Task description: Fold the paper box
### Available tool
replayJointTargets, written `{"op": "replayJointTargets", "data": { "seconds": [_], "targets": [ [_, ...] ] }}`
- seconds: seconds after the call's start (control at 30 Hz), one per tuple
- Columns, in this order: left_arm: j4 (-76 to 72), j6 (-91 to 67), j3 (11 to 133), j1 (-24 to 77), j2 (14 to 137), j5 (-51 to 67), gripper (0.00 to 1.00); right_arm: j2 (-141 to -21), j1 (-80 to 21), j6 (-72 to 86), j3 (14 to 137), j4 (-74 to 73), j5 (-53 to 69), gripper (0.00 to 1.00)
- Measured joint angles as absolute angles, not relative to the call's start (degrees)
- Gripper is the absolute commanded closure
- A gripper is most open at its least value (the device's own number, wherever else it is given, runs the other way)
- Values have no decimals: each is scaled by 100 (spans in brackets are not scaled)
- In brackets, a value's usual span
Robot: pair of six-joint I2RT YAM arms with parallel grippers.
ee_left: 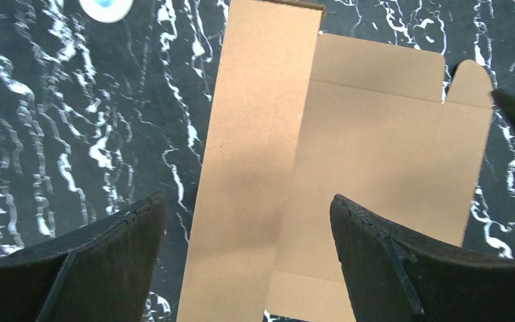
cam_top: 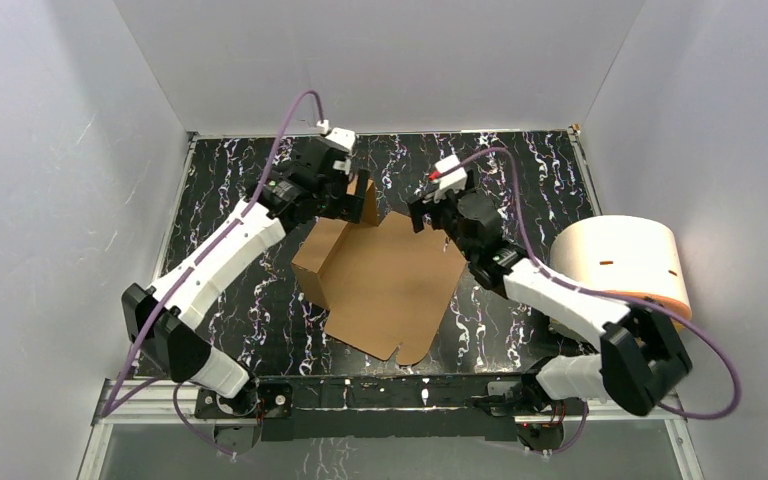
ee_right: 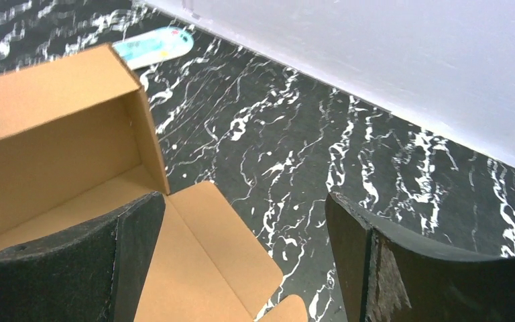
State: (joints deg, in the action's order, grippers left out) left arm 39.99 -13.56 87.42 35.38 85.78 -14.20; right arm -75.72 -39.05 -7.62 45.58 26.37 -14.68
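The half-formed paper box lies on the black marble table. Its raised side wall stands below the left gripper, between the spread, empty fingers. The right gripper, likewise released, hangs over the box's corner. Beyond it lies a white-and-blue oval, perhaps a label.

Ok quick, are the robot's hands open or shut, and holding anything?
Left gripper: open, holding nothing, above the paper box.
Right gripper: open, holding nothing.
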Motion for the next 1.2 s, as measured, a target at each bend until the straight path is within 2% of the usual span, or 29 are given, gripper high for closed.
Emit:
{"op": "replayJointTargets", "data": {
  "seconds": [0.23,0.47,0.6,1.03,1.2],
  "targets": [
    [4552,-1251,9585,4934,9347,-3857,14,-6370,-3872,-298,3889,2499,-1981,1],
    [5098,-1240,9706,5358,10495,-5509,29,-5763,-3863,121,3371,1994,-2091,1],
    [5212,-1219,9708,5356,10761,-5927,36,-5428,-3863,185,3282,1772,-2121,1],
    [4665,-888,9365,5299,10822,-6523,80,-5006,-3859,233,3212,1645,-2222,2],
    [4493,-895,9153,5043,10744,-6353,85,-4718,-3859,141,3212,1610,-2239,1]
  ]
}}
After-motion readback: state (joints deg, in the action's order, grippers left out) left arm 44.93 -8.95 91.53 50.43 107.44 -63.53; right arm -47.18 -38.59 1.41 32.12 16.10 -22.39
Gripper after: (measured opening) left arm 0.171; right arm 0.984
